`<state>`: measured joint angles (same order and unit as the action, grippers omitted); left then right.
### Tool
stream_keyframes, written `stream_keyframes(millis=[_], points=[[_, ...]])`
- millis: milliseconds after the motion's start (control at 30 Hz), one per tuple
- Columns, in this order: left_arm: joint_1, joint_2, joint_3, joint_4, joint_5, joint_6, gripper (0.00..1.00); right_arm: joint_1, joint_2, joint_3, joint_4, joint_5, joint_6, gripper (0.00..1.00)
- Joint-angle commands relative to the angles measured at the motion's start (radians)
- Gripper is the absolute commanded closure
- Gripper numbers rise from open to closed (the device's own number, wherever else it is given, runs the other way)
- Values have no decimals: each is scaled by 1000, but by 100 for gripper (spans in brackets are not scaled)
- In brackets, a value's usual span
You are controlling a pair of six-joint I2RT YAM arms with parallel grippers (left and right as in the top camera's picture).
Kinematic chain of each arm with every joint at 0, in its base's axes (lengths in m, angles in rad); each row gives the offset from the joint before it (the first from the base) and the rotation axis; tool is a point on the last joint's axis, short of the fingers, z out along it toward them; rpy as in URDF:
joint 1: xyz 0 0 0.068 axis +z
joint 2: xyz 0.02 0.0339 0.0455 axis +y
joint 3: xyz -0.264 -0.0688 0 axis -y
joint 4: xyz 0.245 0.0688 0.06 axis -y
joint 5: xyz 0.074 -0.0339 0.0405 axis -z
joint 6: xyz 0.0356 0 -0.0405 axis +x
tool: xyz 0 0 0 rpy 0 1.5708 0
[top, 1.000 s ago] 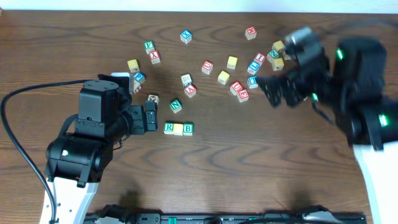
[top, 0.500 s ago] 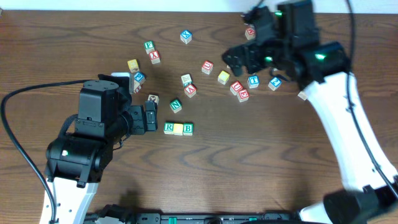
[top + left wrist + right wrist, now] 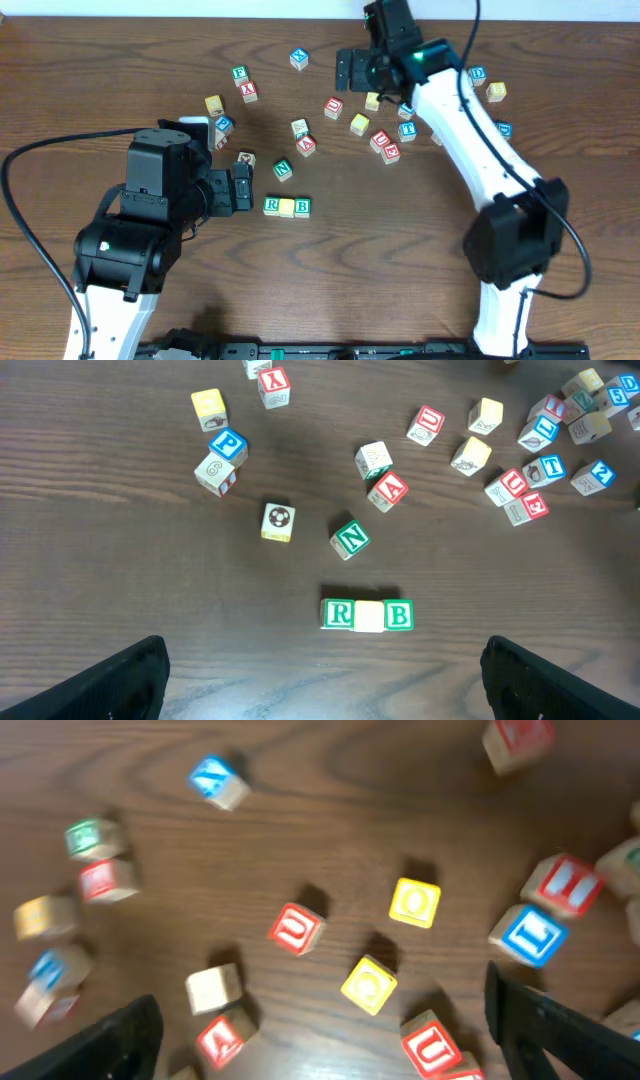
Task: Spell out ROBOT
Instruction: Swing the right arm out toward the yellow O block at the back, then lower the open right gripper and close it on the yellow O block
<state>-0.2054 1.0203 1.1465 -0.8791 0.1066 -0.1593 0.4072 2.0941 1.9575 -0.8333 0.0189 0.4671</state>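
Note:
A row of three cubes lies near the table's middle: green R [image 3: 272, 206] [image 3: 339, 614], a yellow-faced cube [image 3: 287, 207] [image 3: 369, 616] and green B [image 3: 302, 207] [image 3: 398, 615], all touching. My left gripper [image 3: 241, 187] [image 3: 322, 665] stands open and empty just left of the row. My right gripper [image 3: 358, 72] [image 3: 325, 1020] hangs open and empty over the scattered cubes at the back. Below it lie two yellow O cubes [image 3: 415, 903] [image 3: 368, 985]. The blue T cube [image 3: 407, 130] [image 3: 551, 468] sits to the right of them.
Loose cubes surround the yellow ones: red U [image 3: 296, 928], red A [image 3: 222, 1038], another red U [image 3: 432, 1045], blue L [image 3: 527, 935]. Green N [image 3: 283, 170] lies just behind the row. More cubes sit at back left [image 3: 239, 74] and far right [image 3: 495, 90].
The right arm has swung from the right side to the back middle, over the scattered cubes. The left arm and the three-cube row have not moved.

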Motion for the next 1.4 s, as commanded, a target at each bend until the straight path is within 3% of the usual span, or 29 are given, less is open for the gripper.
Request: stream_keyframes(millis=[0,567,1367], points=[[3,-2,19,0,6,9,2,-3,57,23,14,62,167,6],[3,-2,19,0,6,9,2,0,183,23,0,216,341,12],[3,-2,19,0,6,9,2,-2,282,23,101,255,340,9]])
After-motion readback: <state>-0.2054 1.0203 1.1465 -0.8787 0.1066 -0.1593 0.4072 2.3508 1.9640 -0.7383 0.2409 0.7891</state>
